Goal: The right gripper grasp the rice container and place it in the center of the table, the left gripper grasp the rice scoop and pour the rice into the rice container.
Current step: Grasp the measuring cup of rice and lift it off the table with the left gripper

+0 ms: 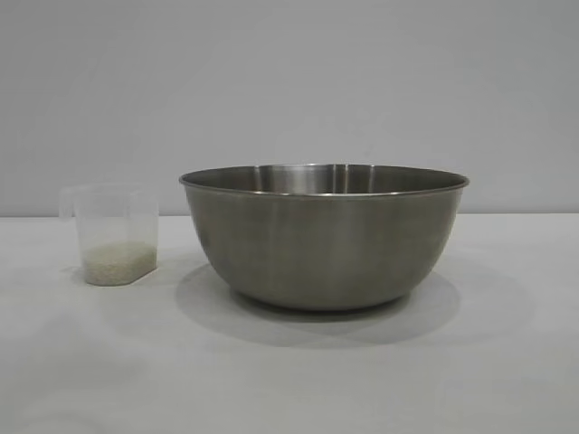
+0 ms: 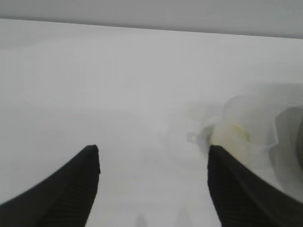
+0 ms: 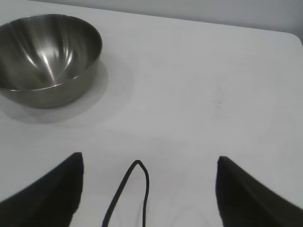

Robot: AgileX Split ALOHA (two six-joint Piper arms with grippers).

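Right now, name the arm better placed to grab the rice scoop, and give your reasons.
Left. The left gripper is open with the rice scoop just beside one finger, rice still in it. The right gripper, also open, faces only the rice container and bare table.

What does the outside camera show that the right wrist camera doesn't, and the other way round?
Only the outside view shows the plastic cup with rice in its bottom, standing apart from the bowl, on the left arm's side. Only the right wrist view shows the right gripper, its jaws open and empty, a loop of black cable between them, and the bowl's empty inside. Both show the steel bowl on the white table.
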